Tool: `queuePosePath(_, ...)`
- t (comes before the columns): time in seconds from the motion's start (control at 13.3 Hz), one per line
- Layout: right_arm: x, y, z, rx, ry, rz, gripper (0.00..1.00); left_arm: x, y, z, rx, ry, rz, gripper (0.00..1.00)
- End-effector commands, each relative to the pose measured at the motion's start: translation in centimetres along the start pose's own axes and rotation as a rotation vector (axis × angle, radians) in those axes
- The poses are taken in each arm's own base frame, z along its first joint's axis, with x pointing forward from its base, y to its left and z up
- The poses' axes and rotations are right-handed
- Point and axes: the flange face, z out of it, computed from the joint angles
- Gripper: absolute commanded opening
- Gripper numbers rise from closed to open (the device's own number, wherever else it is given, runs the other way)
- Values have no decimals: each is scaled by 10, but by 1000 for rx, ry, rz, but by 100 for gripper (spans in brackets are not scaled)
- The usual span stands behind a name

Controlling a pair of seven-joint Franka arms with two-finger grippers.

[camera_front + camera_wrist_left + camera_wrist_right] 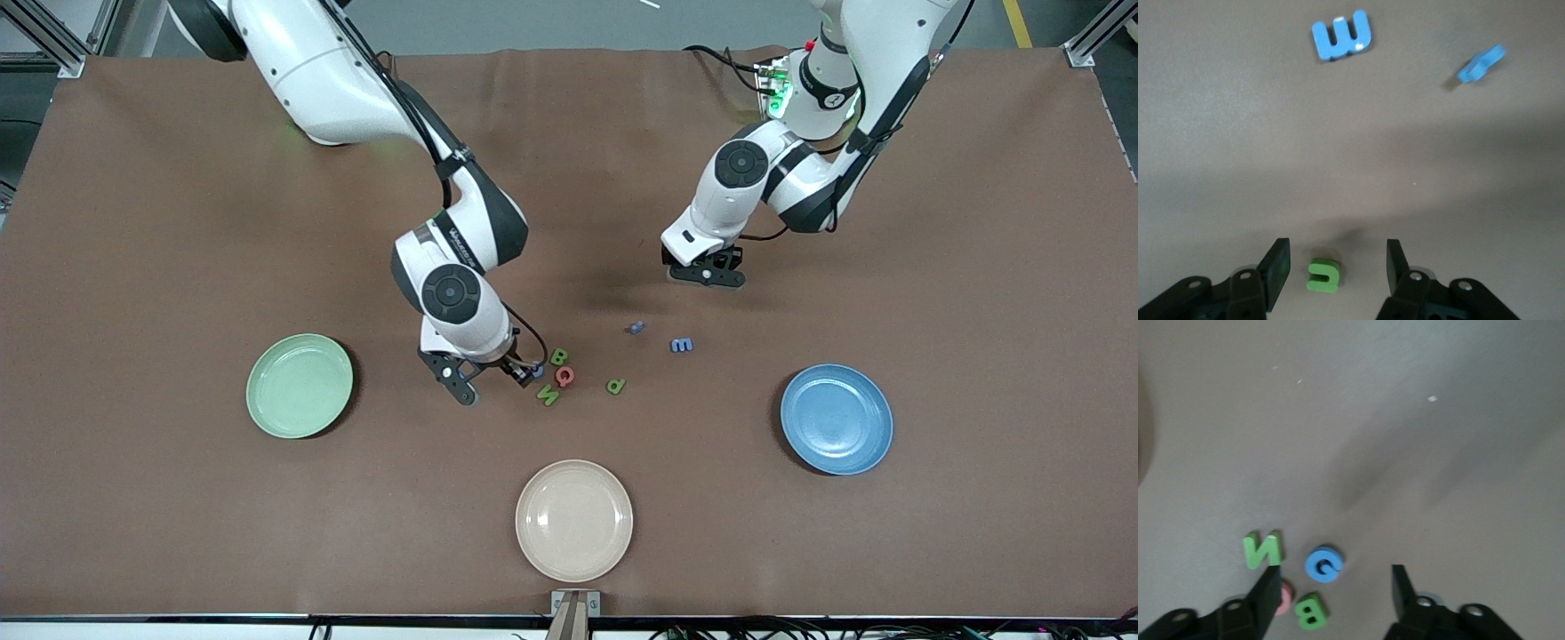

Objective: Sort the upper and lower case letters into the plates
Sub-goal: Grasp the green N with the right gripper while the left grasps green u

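The mint green plate (300,385) lies toward the right arm's end of the table and the blue plate (836,418) toward the left arm's end; both are empty. Between them lie foam letters: green B (558,356), pink Q (564,376), green N (548,396), a green p (615,386), blue m (681,345) and a small blue letter (636,328). My right gripper (1335,580) is moving, open, well above the table near the B, Q and N, with a blue G (1323,563) just off its fingertips. My left gripper (1337,263) is open above a small green letter (1323,275), not touching it.
A cream-beige plate (574,520) sits empty near the front edge, midway along the table. The brown cloth (178,222) covers the whole table. In the left wrist view the blue m (1341,35) and the small blue letter (1481,64) lie well ahead of the fingers.
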Motion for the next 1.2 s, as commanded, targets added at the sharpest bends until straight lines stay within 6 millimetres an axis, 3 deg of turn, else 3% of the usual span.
queuePosePath(0.0, 3, -27, 13, 34, 18, 45, 65, -6, 6, 14, 18, 16, 0, 66)
queuePosePath(0.38, -1, -52, 39, 68, 25, 33, 64, -13, 5, 26, 26, -4, -1, 64)
queuePosePath(0.83, -9, -55, 67, 90, 32, 18, 61, -22, 4, 30, 38, -17, 21, 59)
queuePosePath(1.13, -13, -55, 74, 94, 30, 15, 36, -28, 3, 33, 44, -27, 31, 57)
